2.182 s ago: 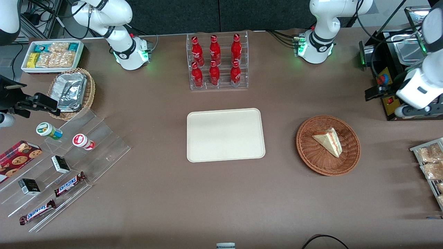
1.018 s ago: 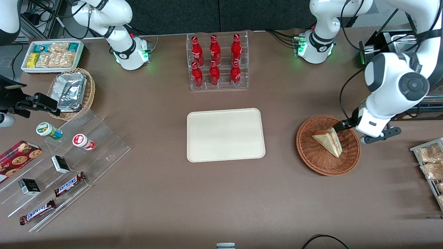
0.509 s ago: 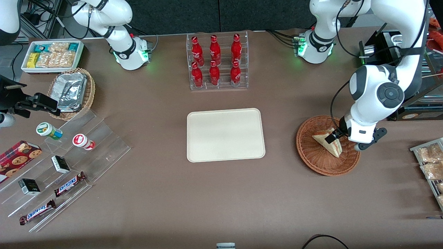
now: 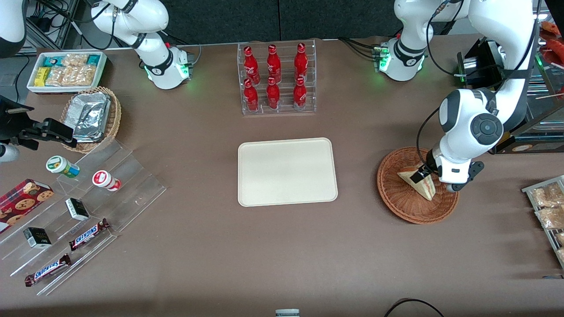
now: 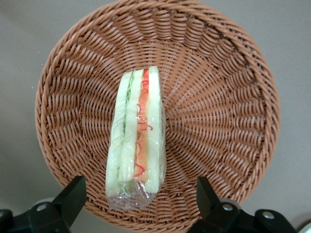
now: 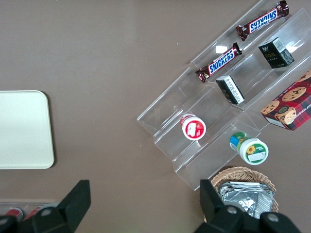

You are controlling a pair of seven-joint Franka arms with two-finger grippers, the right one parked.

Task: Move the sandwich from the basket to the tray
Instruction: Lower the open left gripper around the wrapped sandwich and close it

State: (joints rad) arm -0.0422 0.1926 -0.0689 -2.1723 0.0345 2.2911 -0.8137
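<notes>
Sandwich [image 4: 418,181] lies on its side in the round reddish-brown basket [image 4: 398,202], a clear-wrapped wedge with its white bread, red-orange and green layers facing up in the left wrist view [image 5: 137,141]. In that view the basket [image 5: 228,107] fills nearly the whole picture, and the wedge sits a little off its centre, with the crinkled end of the wrap close to the woven rim.

Directly above the sandwich hangs the gripper [image 4: 421,174] of the left arm. Its two dark fingers [image 5: 73,194] are spread wide apart, one on each side of the wedge with clear gaps between, so the pincer has hold of nothing. From the front camera one finger overlaps the sandwich at the wedge's two o'clock corner.

On the brown table [image 4: 282,255], the cream-white tray [image 4: 287,171] lies well apart from the basket at its nine o'clock, toward the parked arm's end. A clear rack of red bottles [image 4: 275,79] stands at the tray's twelve o'clock, farther from the front camera.
</notes>
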